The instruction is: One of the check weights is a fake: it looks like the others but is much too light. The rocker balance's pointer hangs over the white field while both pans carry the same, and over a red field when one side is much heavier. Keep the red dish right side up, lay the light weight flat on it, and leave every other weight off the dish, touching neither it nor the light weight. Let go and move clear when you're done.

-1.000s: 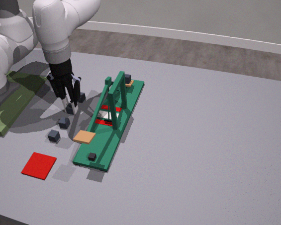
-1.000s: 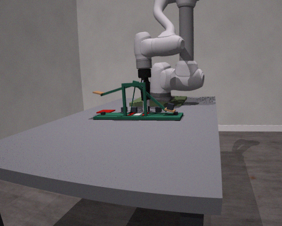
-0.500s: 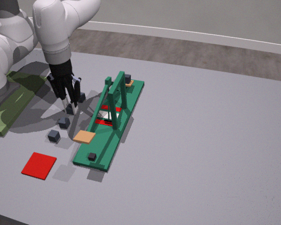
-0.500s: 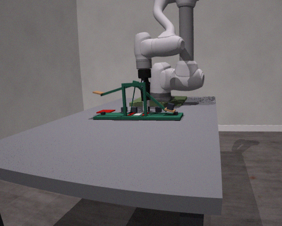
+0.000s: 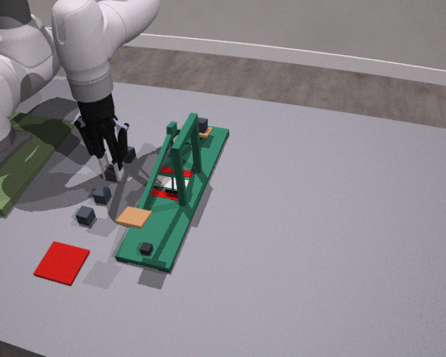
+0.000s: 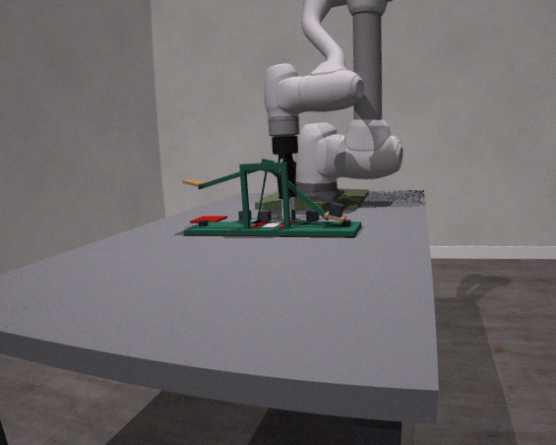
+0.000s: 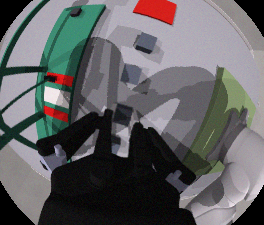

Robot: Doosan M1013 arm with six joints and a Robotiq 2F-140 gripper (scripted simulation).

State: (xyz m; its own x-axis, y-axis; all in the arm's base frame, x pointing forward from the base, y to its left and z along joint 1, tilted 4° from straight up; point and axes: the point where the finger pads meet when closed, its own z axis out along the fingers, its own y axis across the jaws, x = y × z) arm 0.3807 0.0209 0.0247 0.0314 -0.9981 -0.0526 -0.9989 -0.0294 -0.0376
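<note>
My gripper (image 5: 112,173) (image 7: 122,112) is shut on a dark grey check weight (image 5: 110,172) (image 7: 123,112) at table level, left of the green rocker balance (image 5: 170,237) (image 6: 277,229) (image 7: 77,44). Two more weights (image 5: 102,194) (image 5: 85,216) lie on the table toward the red dish (image 5: 61,262) (image 6: 209,219) (image 7: 155,10); they also show in the wrist view (image 7: 131,74) (image 7: 145,41). Another weight (image 5: 129,154) lies just behind the fingers. One weight (image 5: 203,124) (image 6: 337,208) sits on the far pan, which is down. The near pan (image 5: 133,217) (image 6: 194,182) is up and empty. The dish lies flat and empty.
The robot's base stands on an olive mat (image 5: 9,178) at the far left. A small dark block (image 5: 146,248) sits on the near end of the balance's base. The balance's upright frame (image 5: 186,158) stands right of the gripper.
</note>
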